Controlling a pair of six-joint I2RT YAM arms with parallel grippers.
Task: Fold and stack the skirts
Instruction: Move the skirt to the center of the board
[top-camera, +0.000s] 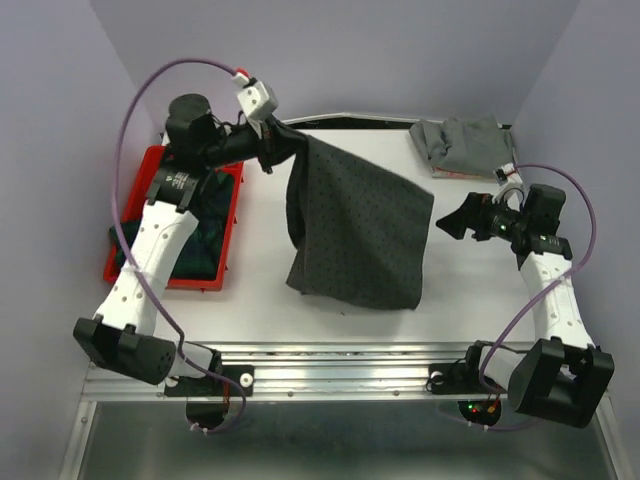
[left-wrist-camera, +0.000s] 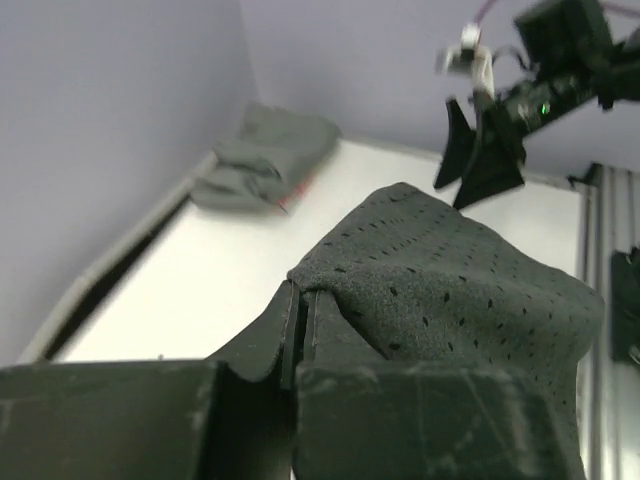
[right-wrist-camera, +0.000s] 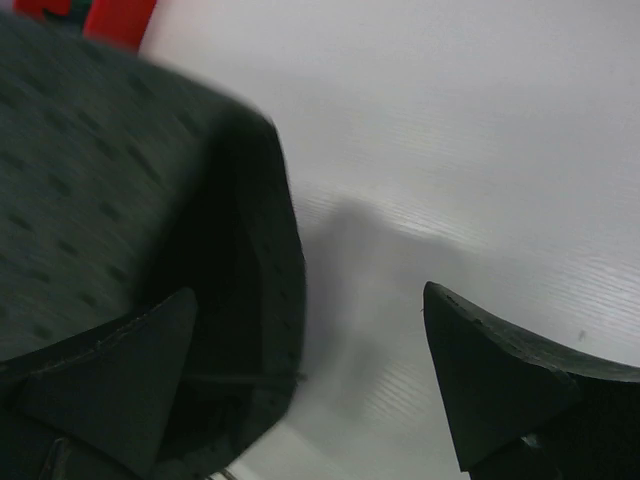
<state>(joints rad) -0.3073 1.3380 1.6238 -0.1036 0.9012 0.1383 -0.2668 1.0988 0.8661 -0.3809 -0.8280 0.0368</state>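
My left gripper (top-camera: 278, 143) is shut on the top corner of the dark charcoal dotted skirt (top-camera: 360, 225) and holds it up; the cloth hangs down over the table's middle. In the left wrist view the jaws (left-wrist-camera: 303, 300) pinch that skirt (left-wrist-camera: 450, 290). My right gripper (top-camera: 447, 222) is open and empty, just right of the hanging skirt's edge; its wrist view shows that edge (right-wrist-camera: 120, 200) at the left. The plain grey skirt (top-camera: 462, 146) lies folded at the back right. The plaid skirt (top-camera: 205, 225) lies in the red tray.
The red tray (top-camera: 165, 275) sits at the table's left, under my left arm. The back wall and side walls close in the white table (top-camera: 260, 300). A metal rail runs along the near edge.
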